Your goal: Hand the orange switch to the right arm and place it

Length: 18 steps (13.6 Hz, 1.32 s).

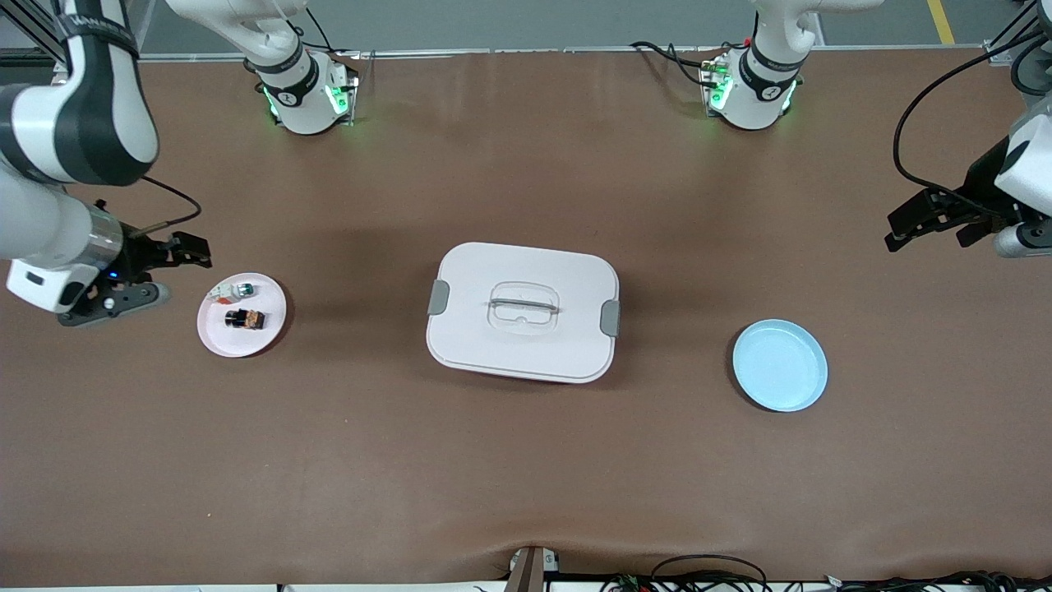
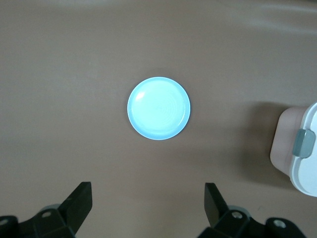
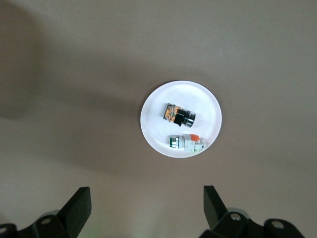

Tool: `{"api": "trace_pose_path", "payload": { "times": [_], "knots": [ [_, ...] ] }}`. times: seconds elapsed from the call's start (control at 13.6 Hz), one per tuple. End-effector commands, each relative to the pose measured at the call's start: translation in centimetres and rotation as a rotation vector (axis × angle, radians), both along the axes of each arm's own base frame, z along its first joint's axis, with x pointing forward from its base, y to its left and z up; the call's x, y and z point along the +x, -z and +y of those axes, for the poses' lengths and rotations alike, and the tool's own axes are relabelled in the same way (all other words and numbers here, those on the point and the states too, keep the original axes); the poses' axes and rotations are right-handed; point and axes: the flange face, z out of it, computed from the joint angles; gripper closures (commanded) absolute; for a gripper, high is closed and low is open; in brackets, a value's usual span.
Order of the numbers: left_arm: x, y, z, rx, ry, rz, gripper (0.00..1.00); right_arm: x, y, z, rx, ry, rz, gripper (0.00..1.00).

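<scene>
The brown bench carried, at its middle, a white lidded box with grey latches at both ends and a clear handle on top. Toward the left arm's end lay a pale blue plate, bare. Toward the right arm's end lay a white plate of about the same size. On that plate rested the orange switch, lying on its side, with a small white-and-teal part just beside it, farther from the front camera.

The right end effector hung above the bench just beside the white plate, fingers spread wide, holding nothing. The left end effector hung over the bench near the blue plate, likewise wide open and empty.
</scene>
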Motion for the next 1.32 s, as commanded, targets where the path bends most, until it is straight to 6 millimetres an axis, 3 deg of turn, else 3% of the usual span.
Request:
{"api": "trace_pose_path", "payload": {
  "times": [0.0,0.22,0.44,0.59,0.88,1.25],
  "knots": [
    [-0.1,-0.7,0.0,0.023,0.058,0.002,0.00,0.2,-1.9,-0.3,-0.021,0.109,-0.003,0.00],
    [-0.1,-0.6,-0.1,0.023,0.060,0.005,0.00,0.6,-3.3,-0.5,-0.030,0.181,-0.026,0.00],
    [-0.1,-0.6,-0.1,0.023,0.059,0.006,0.00,1.0,-7.2,0.2,-0.014,0.184,-0.005,0.00],
    [-0.1,-0.7,0.0,0.023,0.059,0.004,0.00,1.1,-8.4,-1.2,-0.010,0.198,-0.003,0.00],
    [-0.1,-0.6,0.1,0.023,0.056,0.006,0.00,0.9,-7.3,-1.4,-0.063,0.186,0.005,0.00],
    [0.0,-0.6,0.2,0.023,0.056,0.006,0.00,1.6,-8.6,-0.8,-0.025,0.184,-0.069,0.00]
  ]
}}
